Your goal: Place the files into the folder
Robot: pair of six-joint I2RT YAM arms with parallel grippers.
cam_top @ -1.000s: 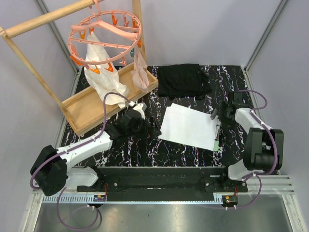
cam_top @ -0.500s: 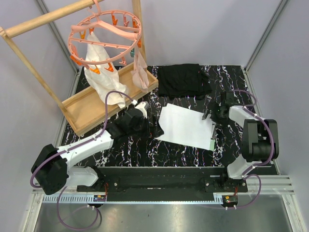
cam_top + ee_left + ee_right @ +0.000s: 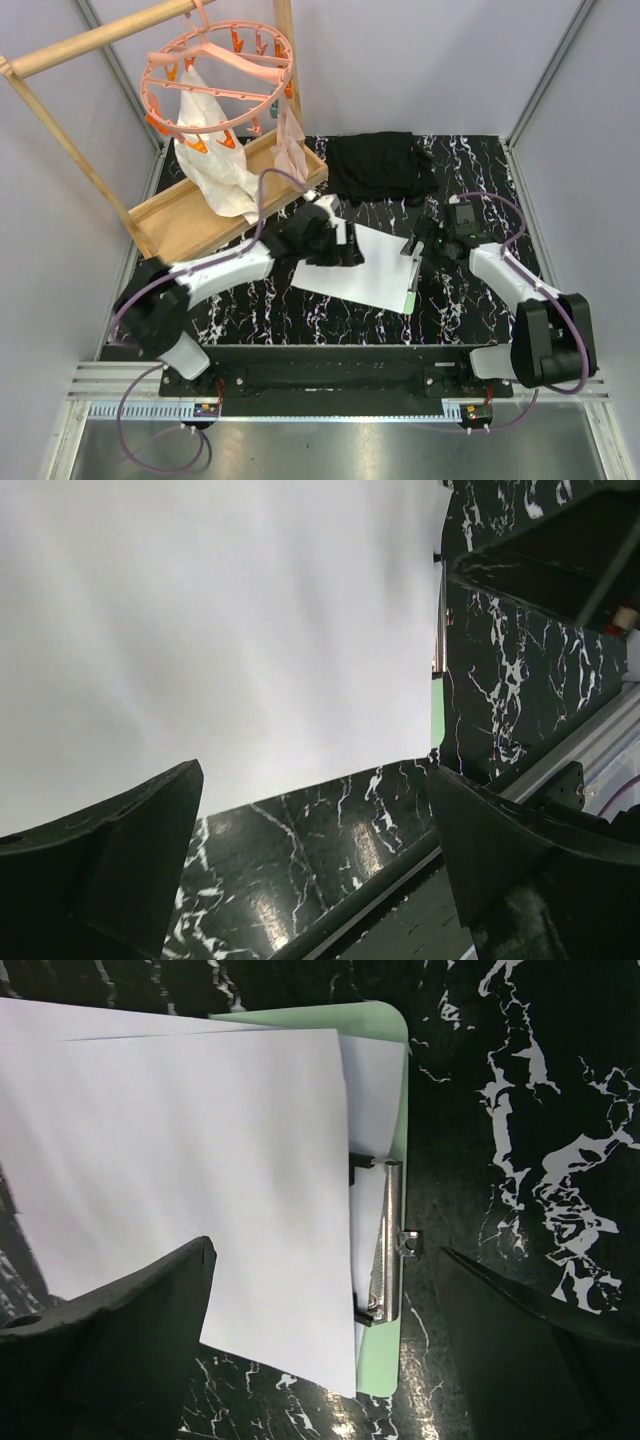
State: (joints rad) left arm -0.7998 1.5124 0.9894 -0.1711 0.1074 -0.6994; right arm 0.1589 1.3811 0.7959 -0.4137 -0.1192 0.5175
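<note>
Left hand (image 3: 312, 775): is hovering spread and empty over the left edge of the files (image 3: 365, 272), likely placed to steady or square them.
Right hand (image 3: 322, 1250): is also hanging spread, gripping nothing, just above the clip (image 3: 385, 1235), probably so it can work it.
Files: are lying slightly fanned on the folder (image 3: 385, 1020); I cannot tell whether the top sheet is sitting under the clip.
Folder: is lying flat mid-table (image 3: 470, 300), with its clip edge facing right, toward the right arm.
</note>
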